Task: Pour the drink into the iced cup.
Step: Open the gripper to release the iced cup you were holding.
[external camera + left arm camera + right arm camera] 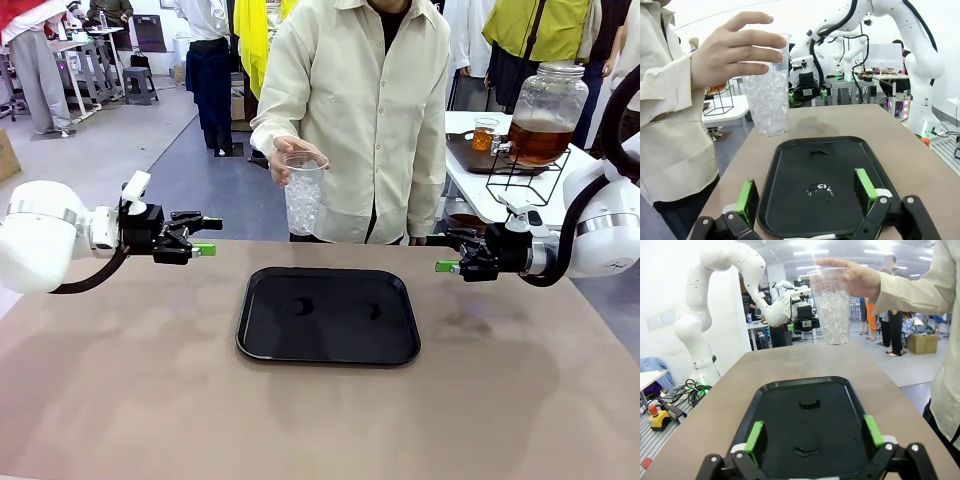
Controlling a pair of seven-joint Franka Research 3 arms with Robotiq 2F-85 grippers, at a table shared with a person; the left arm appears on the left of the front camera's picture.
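Brown table, black tray centred, busy workshop behind.

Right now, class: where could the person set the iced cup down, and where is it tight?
The black tray lies bare except two small wet spots; bare table lies on both sides and in front. Tight: the open left pincer and right pincer flank the tray. The iced cup is in the person's hand.

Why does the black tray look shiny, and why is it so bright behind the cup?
Front view: the black tray mirrors ceiling lights as pale smudges. Left wrist view: the background behind the iced cup is washed out white. Right wrist view: ceiling lamps glare, and the wide lens bends the table edges.
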